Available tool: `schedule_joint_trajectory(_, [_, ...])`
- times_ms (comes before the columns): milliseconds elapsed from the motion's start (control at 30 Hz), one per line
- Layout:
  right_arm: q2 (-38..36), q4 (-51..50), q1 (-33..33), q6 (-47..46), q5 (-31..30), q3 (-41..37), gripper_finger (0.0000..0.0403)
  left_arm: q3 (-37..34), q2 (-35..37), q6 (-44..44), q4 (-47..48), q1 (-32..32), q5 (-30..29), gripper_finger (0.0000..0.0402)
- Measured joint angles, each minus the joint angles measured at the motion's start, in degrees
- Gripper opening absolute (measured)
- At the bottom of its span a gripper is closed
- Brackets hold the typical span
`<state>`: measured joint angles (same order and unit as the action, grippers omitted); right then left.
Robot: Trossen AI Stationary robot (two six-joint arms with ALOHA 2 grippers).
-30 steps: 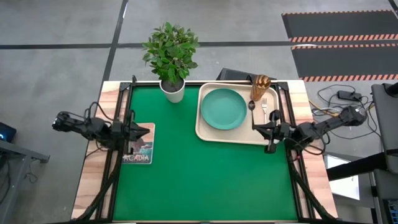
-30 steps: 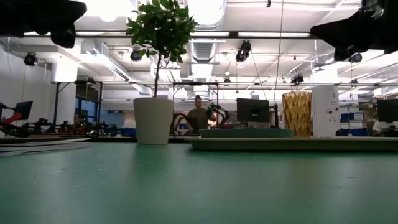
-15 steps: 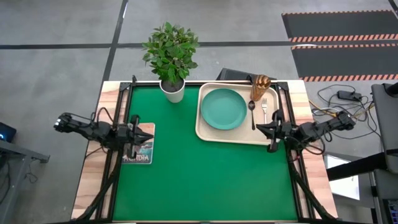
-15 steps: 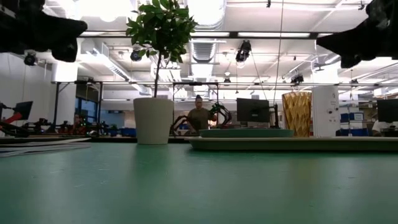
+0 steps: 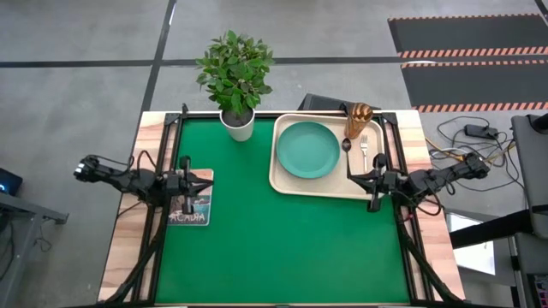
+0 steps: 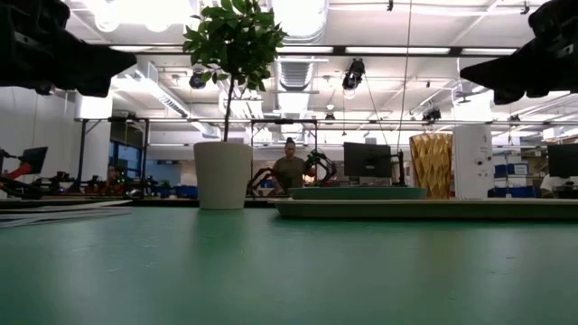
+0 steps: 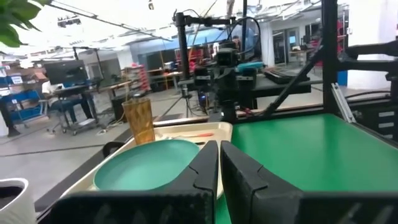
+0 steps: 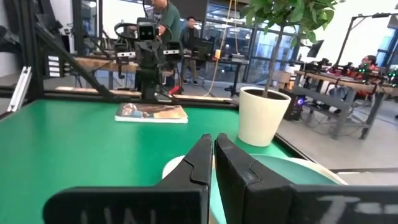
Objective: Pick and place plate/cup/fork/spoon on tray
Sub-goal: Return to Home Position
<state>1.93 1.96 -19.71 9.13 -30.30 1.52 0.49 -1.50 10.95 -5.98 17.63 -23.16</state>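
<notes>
The cream tray (image 5: 282,175) lies at the table's far right. On it rest the teal plate (image 5: 308,150), the amber cup (image 5: 358,120) upright at the far right corner, the dark spoon (image 5: 347,156) and the fork (image 5: 364,151) side by side. My right gripper (image 5: 351,177) is shut and empty, hovering over the tray's near right part and pointing left. My left gripper (image 5: 208,182) is shut and empty, hovering above a book (image 5: 190,208) at the table's left and pointing right. The left wrist view shows the plate (image 7: 149,165) and the cup.
A white pot with a leafy plant (image 5: 238,127) stands at the far edge, left of the tray. The book lies flat by the left edge. People stand in the room beyond the table (image 6: 289,170). The green mat (image 5: 274,248) is bare in the middle and near part.
Both grippers have sunk a little and stay shut. The things on the tray have not moved.
</notes>
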Motion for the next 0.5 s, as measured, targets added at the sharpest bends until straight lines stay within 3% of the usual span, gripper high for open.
schedule_joint_trajectory(500, [0.02,0.04,-0.01,-9.16,0.28,-0.04,0.0009,-0.04,-2.95,-0.03,0.03,0.0,-0.13,0.0])
